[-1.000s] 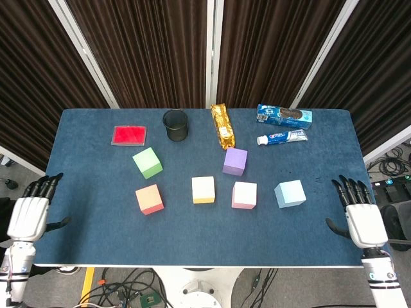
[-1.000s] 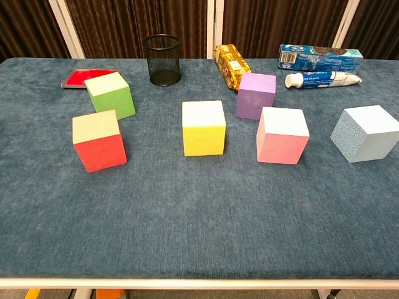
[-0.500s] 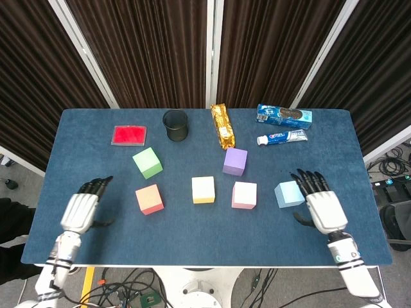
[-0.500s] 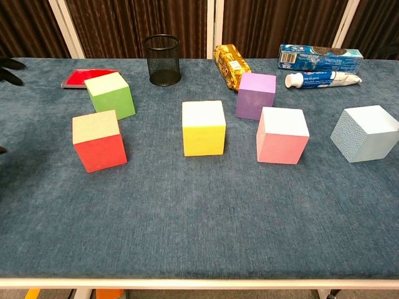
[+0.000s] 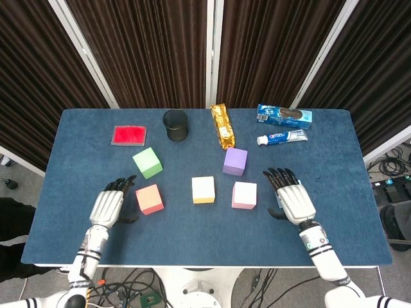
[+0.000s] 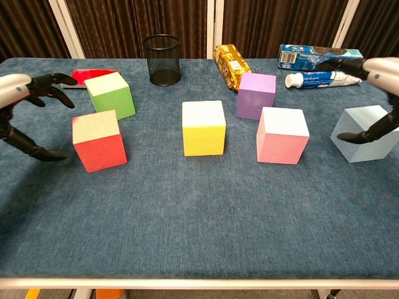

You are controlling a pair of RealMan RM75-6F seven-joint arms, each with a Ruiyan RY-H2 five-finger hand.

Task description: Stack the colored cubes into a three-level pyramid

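Note:
Five cubes show in the head view: green (image 5: 147, 162), red (image 5: 149, 199), yellow (image 5: 203, 190), pink (image 5: 244, 195) and purple (image 5: 235, 161). All stand singly on the blue table (image 5: 192, 237). The light blue cube (image 6: 364, 133) shows only in the chest view; my right hand (image 5: 292, 199) covers it from above. That hand (image 6: 380, 68) hovers spread over the blue cube, thumb in front of its face, holding nothing. My left hand (image 5: 109, 204) is spread just left of the red cube (image 6: 98, 141), apart from it, and is also empty (image 6: 12, 87).
Along the back stand a black mesh cup (image 5: 175, 125), a flat red box (image 5: 129, 135), a gold snack pack (image 5: 222, 126), a toothpaste tube (image 5: 282, 137) and a blue carton (image 5: 284, 115). Bare cloth lies in front of the cube row.
Both hands have come inward from the table's sides. The left now flanks the red cube; the right has moved over the light blue cube. No cube has moved.

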